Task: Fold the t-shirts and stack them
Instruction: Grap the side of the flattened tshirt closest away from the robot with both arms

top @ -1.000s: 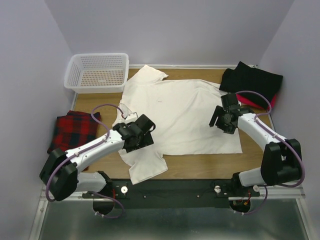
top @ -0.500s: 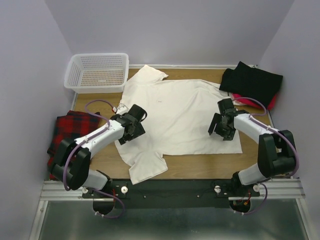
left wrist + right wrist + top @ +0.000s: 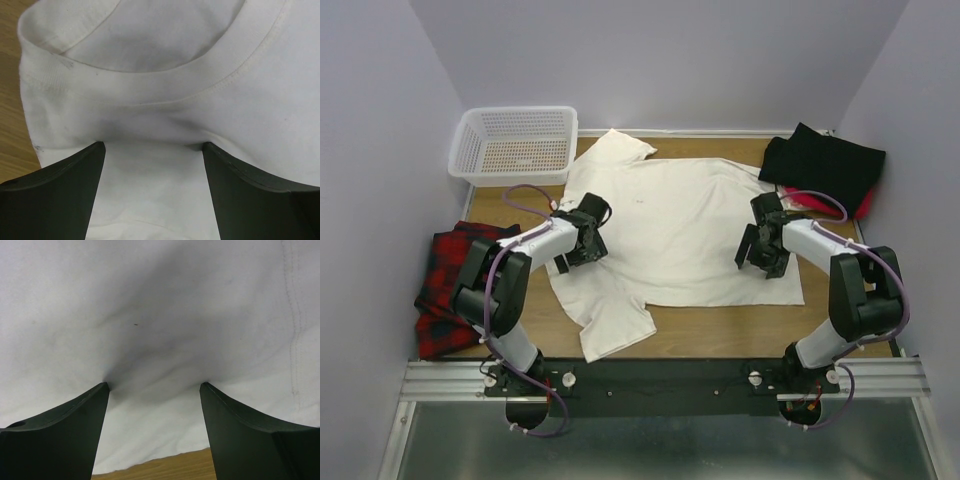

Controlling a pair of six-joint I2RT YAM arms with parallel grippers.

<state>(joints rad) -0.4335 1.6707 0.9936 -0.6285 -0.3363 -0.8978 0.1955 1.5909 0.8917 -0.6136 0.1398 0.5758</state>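
The cream-white t-shirt (image 3: 680,225) lies spread flat on the middle of the wooden table, collar to the left and hem to the right. My left gripper (image 3: 586,240) is open and pressed down on the shirt at the collar (image 3: 150,95), its fingers (image 3: 75,185) straddling the cloth just below the neckband. My right gripper (image 3: 760,255) is open and pressed onto the shirt near its hem edge, with cloth (image 3: 150,300) bunching between the fingers (image 3: 240,435). A black t-shirt (image 3: 825,165) lies folded at the back right on top of a red one (image 3: 866,207).
A white mesh basket (image 3: 515,143) stands at the back left. A red and black plaid cloth (image 3: 455,275) lies at the left edge, beside the left arm. Bare wood (image 3: 165,467) shows just past the shirt's hem.
My left gripper has moved left and back, and down onto the shirt at the collar. My right gripper has shifted slightly left and down onto the hem side.
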